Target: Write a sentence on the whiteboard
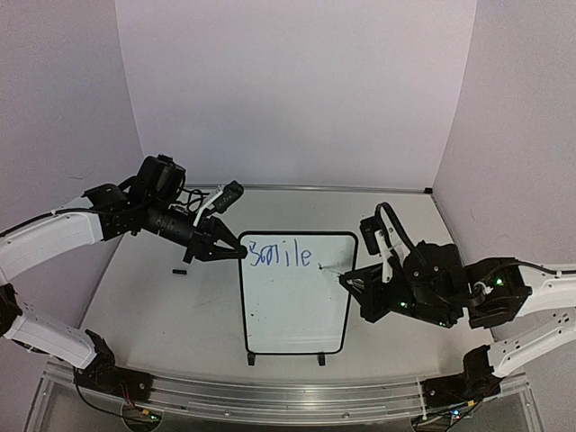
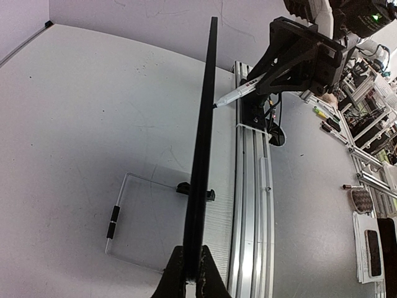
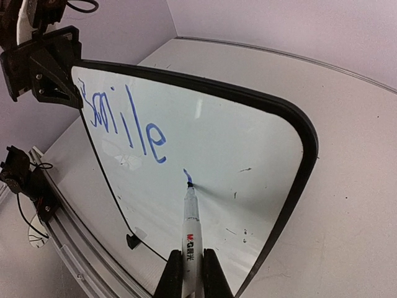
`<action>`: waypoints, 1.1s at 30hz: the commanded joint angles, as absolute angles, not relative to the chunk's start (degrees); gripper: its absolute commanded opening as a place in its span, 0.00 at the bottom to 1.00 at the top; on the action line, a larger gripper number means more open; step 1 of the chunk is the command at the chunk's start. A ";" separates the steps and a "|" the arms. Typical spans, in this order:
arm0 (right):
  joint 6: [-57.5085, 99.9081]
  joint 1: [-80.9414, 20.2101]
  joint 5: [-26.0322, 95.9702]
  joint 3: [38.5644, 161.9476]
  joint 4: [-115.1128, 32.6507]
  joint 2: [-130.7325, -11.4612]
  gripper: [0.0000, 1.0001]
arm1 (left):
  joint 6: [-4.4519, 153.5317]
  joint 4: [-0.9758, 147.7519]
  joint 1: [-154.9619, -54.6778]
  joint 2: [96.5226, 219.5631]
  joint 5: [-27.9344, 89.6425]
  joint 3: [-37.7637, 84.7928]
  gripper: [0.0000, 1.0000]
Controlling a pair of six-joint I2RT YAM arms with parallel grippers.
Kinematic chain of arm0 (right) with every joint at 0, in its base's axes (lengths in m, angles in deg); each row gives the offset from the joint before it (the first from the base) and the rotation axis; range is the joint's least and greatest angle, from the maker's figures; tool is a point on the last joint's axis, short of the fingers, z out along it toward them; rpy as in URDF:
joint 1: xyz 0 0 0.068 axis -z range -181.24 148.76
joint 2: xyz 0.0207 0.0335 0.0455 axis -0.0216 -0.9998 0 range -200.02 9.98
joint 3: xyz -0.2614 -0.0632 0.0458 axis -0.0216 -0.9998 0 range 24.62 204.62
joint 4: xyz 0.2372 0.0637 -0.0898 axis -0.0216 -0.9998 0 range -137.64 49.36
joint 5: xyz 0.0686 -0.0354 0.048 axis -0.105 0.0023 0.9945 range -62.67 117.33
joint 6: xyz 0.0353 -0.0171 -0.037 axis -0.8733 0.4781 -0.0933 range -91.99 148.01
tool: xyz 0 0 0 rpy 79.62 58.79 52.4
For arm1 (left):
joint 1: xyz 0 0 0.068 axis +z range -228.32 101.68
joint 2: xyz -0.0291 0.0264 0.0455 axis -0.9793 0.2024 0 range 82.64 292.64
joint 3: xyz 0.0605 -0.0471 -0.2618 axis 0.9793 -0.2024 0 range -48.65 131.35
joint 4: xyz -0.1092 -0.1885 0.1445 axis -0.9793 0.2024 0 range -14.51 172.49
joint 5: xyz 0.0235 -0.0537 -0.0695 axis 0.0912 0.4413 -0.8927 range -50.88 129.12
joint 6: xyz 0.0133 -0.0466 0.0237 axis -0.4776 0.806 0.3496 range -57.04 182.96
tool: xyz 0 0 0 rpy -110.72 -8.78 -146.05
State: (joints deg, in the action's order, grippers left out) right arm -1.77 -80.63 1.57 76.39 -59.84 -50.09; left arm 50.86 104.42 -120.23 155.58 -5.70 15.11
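- whiteboard [image 1: 292, 315]: at the centre of the desk [image 1: 144, 297], with a blue sentence [image 1: 281, 256] reading "Smile" near its 12 o'clock edge.
- left jaws: clamped on the whiteboard's 11 o'clock corner.
- right jaws: at 3 o'clock, gripping a marker [image 1: 331, 270] whose tip meets the whiteboard.
- small black piece [image 1: 180, 269]: on the desk at 9 o'clock.

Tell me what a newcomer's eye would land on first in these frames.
The blue handwriting reading "Smile" stands out first, running across the top of the whiteboard in the middle of the table. Next comes the marker, gripped in the right gripper, with its tip at the board just past the final "e". At the board's upper left corner, the left gripper clamps the black frame.
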 commanded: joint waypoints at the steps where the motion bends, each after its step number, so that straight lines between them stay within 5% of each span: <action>1: -1.58 -80.34 2.50 79.00 -61.33 -51.00 0.00 | 49.15 108.80 -120.77 157.27 -2.56 15.39 0.00; 9: 3.41 -80.36 14.62 78.54 -53.27 -48.22 0.00 | 49.15 108.82 -120.77 156.92 -2.22 15.36 0.00; 33: 8.89 -81.62 14.59 83.13 -37.77 -67.44 0.00 | 49.31 109.17 -120.77 157.23 -0.31 15.41 0.00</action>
